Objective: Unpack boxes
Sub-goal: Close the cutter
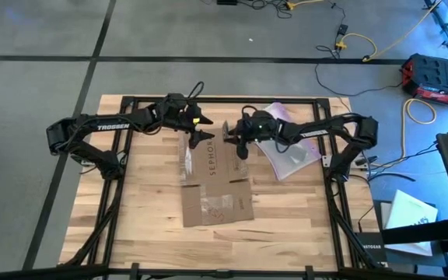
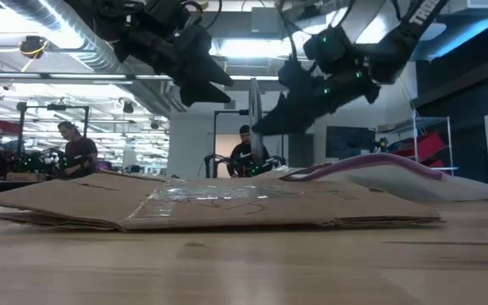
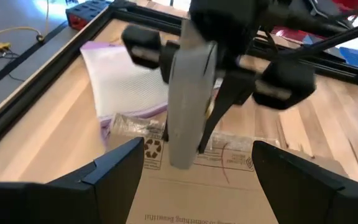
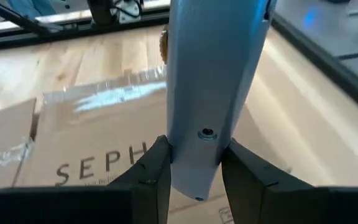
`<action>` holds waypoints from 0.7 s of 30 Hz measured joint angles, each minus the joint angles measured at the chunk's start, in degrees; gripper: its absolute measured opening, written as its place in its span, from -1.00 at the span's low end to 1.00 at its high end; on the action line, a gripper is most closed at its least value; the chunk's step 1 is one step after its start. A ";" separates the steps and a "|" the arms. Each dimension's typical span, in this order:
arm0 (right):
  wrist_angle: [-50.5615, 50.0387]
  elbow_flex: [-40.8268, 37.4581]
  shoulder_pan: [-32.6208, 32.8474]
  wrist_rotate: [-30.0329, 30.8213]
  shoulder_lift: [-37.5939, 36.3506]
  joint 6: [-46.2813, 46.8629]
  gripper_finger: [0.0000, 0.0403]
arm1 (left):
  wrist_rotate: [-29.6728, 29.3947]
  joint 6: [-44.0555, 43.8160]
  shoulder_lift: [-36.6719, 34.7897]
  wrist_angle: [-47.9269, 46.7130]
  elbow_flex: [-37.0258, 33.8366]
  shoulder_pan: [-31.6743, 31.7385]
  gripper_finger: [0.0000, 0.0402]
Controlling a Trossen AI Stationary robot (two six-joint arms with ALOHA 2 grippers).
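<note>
One brown cardboard box [image 1: 215,185] with black SEPHORA lettering lies flattened in the middle of the pale wooden table [image 1: 286,225] in my high view, flaps spread, clear tape over part of it. Just beside it on the right lies a clear plastic bag with a purple zip edge [image 1: 290,152]. Both arms meet over the box's far edge: the left gripper [image 1: 199,132] with its fingers apart and empty, the right gripper [image 1: 237,142] pinching a small grey knife-like tool [image 1: 227,131].

From table height, the box [image 2: 219,203] looks almost flat; both grippers hang above it, not touching it.

My left wrist camera shows its fingers [image 3: 114,168] spread, facing the tool [image 3: 188,99].

My right wrist camera shows its fingers [image 4: 151,171] clamped on the tool's grey handle [image 4: 213,81] above the lettering.

I judge the unpacking well advanced: box opened and collapsed, tool not yet put down.
</note>
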 joint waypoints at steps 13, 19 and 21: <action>13.63 -7.70 1.63 -0.35 4.43 -1.03 -0.53 | -10.10 -2.55 0.00 0.71 0.00 -8.66 0.40; 15.49 -10.08 1.90 0.58 5.62 -4.91 -0.53 | -16.12 -3.69 0.37 0.52 0.00 -13.08 0.31; 16.72 -10.27 1.87 0.19 7.56 -5.19 -0.53 | -16.73 -4.90 0.69 0.99 0.00 -13.91 0.29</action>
